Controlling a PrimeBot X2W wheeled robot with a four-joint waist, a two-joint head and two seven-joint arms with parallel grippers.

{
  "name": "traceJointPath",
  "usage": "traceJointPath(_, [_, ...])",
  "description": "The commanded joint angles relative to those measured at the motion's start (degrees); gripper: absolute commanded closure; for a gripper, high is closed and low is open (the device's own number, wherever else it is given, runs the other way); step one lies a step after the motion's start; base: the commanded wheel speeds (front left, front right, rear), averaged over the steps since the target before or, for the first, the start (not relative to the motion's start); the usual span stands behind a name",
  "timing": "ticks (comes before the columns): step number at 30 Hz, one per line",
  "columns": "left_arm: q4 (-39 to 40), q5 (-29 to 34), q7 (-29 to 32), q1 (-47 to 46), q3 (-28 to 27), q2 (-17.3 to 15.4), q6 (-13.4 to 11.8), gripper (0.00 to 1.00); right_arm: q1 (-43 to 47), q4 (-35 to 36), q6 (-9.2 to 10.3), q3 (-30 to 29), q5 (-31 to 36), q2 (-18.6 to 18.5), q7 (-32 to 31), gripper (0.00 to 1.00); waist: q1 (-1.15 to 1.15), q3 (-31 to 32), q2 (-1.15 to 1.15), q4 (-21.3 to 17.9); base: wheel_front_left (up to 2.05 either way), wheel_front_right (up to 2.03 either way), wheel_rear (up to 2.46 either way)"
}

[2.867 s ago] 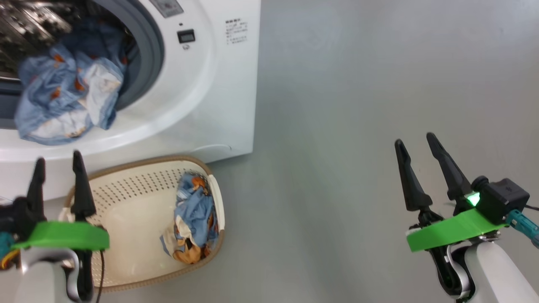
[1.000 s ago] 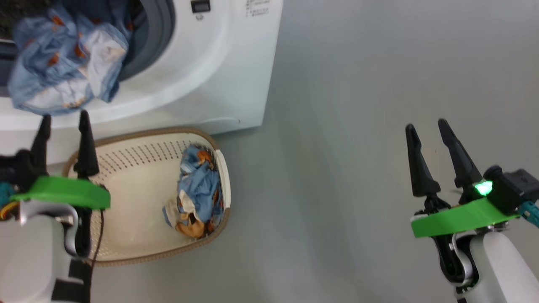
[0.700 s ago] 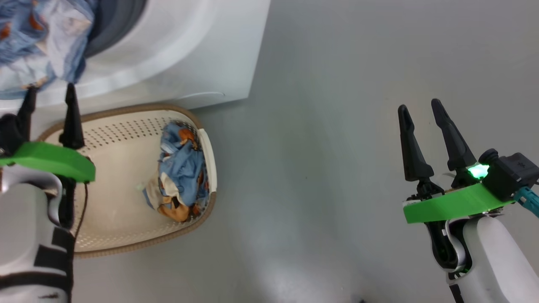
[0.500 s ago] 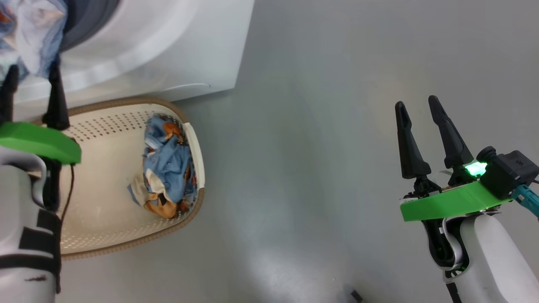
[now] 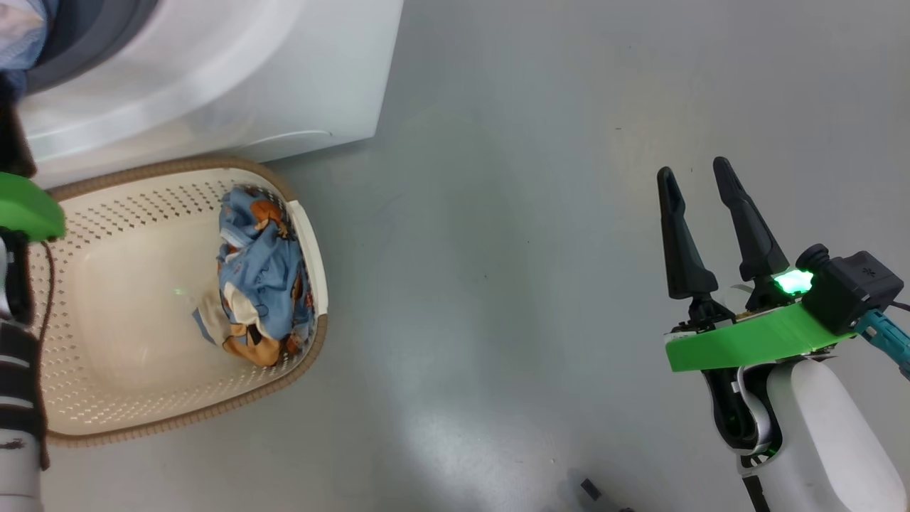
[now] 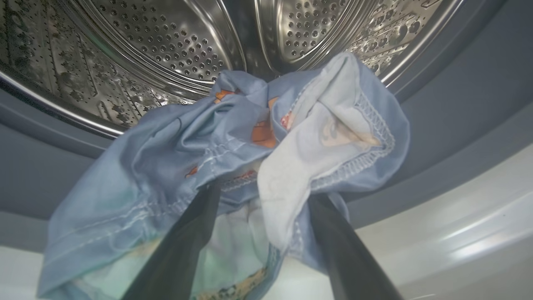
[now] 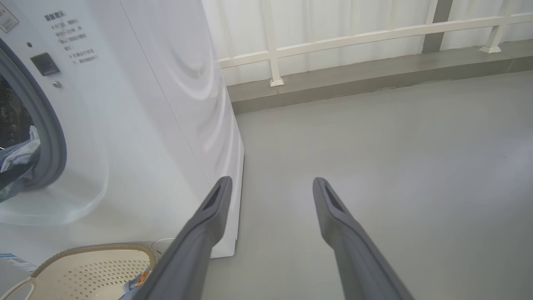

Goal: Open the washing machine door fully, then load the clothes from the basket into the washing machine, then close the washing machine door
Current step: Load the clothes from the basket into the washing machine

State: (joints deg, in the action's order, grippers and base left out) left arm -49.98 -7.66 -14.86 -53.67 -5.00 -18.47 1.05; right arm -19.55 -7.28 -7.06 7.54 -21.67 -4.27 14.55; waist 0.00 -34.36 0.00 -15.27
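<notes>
Jaws: left gripper [image 6: 264, 193] spread, tips hidden by clothes [image 6: 208, 137]; right gripper [image 5: 693, 169] spread — open floor [image 5: 498, 249] around.
Basket [image 5: 121, 213]: bundle [image 5: 259, 277] at right rim.

Head view looks steeply down on the basket [image 5: 106, 213]; left wrist view sits close at the drum [image 6: 166, 50]; right wrist view shares the basket, lower left

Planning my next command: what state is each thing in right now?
washing machine, mouth open.
loaded garment, draped over the grey seal, partly hanging out.
basket, upright on the floor, holding one garment.
basket garment, crumpled at the basket's right end.
left tool, open, tips under the loaded garment.
right tool, open, empty, above the floor.
</notes>
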Motion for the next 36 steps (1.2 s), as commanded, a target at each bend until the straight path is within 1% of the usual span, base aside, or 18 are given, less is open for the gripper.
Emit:
traceJointPath(1, [1.08,0.45,-0.14,0.13,-1.32,-2.86,-0.45,0.0,-0.38,1.44,-0.43,1.36,0.07,-0.18,0.45,0.0,0.0,0.04,0.0,0.0,0.0,0.0,0.0])
traceJointPath(6, [0.7,1.4,-0.14,0.13,-1.72,-4.58,-0.52,0.0,-0.27,1.37,-0.43,1.93,-0.16,0.03,0.45,0.0,0.0,0.2,0.0,-0.21,0.0,0.0,0.0])
traceJointPath(12, [-1.28,1.76,-0.14,-1.81,-2.41,-5.88,-1.34,0.0,-0.27,1.38,-0.43,2.56,-0.29,0.1,0.45,0.0,0.0,0.18,0.0,-0.55,0.0,0.0,0.0])
traceJointPath(15, [-3.4,1.81,-0.14,-3.09,-2.3,-6.38,-0.92,0.0,-0.26,1.3,-0.43,2.92,-0.45,0.14,0.45,0.0,0.0,0.33,0.0,-0.93,0.0,0.0,0.0])
traceJointPath(19, [-6.57,1.07,-0.14,-5.19,-2.43,-6.61,0.37,0.0,0.05,1.26,-0.43,3.31,-0.64,0.21,0.45,0.0,0.0,0.52,0.0,-1.38,0.0,0.0,0.0])
traceJointPath(20, [-7.51,0.86,-0.14,-5.72,-2.48,-6.75,0.74,0.04,0.13,1.22,-0.43,3.4,-0.7,0.23,0.45,0.0,0.0,0.54,0.0,-1.5,0.0,0.0,0.0])
traceJointPath(21, [-8.29,0.79,-0.14,-6.23,-2.45,-6.94,0.98,0.45,0.19,1.18,-0.43,3.5,-0.76,0.26,0.45,0.0,0.0,0.58,0.0,-1.63,0.0,0.0,0.0])
traceJointPath(23, [-9.84,0.96,-0.14,-7.02,-2.12,-7.39,1.33,1.0,0.32,1.14,-0.43,3.78,-0.82,0.33,0.45,0.0,0.0,0.68,0.0,-1.94,0.0,0.0,0.0])
traceJointPath(30, [-14.09,0.86,-0.14,-10.21,-1.62,-8.78,1.88,1.0,0.56,1.11,-0.43,4.47,-1.13,0.49,0.45,0.0,0.0,0.71,0.0,-3.09,0.0,0.0,0.0])
traceJointPath(36, [-14.39,-0.73,-0.14,-13.65,-2.76,-9.82,2.35,1.0,0.87,1.23,-0.43,4.88,-1.27,0.58,0.45,0.0,0.0,0.44,0.0,-4.12,0.0,0.0,0.0])
